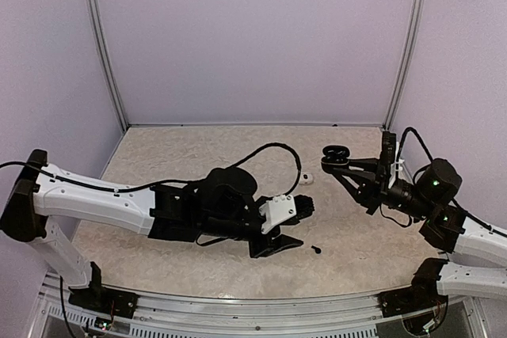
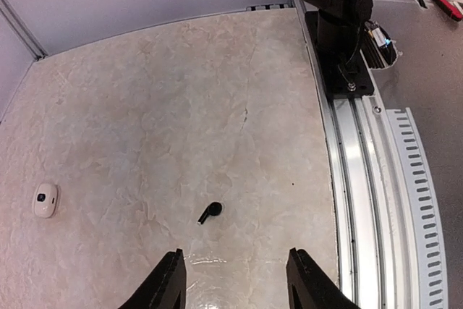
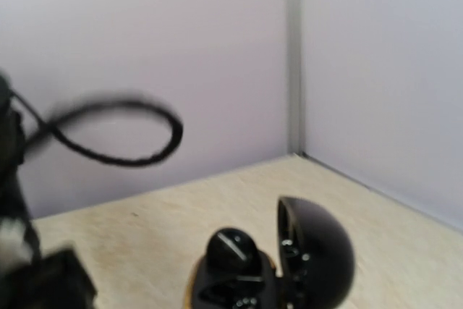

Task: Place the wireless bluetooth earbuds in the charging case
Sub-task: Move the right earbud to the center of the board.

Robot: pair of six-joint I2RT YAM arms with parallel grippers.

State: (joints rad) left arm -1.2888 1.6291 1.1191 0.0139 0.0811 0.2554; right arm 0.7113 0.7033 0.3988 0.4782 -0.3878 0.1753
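A black earbud [image 2: 210,212] lies on the beige table just ahead of my left gripper [image 2: 235,280], which hovers well above the table, open and empty. The same earbud [image 1: 317,249] shows in the top view, right of the left gripper [image 1: 295,225]. My right gripper [image 1: 339,162] is raised at the right and shut on an open black charging case [image 1: 336,153]. In the right wrist view the case [image 3: 246,284] has its lid [image 3: 318,251] swung up and one black earbud [image 3: 231,250] seated inside. No white earbuds are in view.
A small white rounded case-like object [image 1: 305,180] lies on the table between the arms, and shows at the left of the left wrist view [image 2: 45,200]. A black cable [image 1: 273,148] loops above the left arm. The metal rail [image 2: 362,164] runs along the table's near edge.
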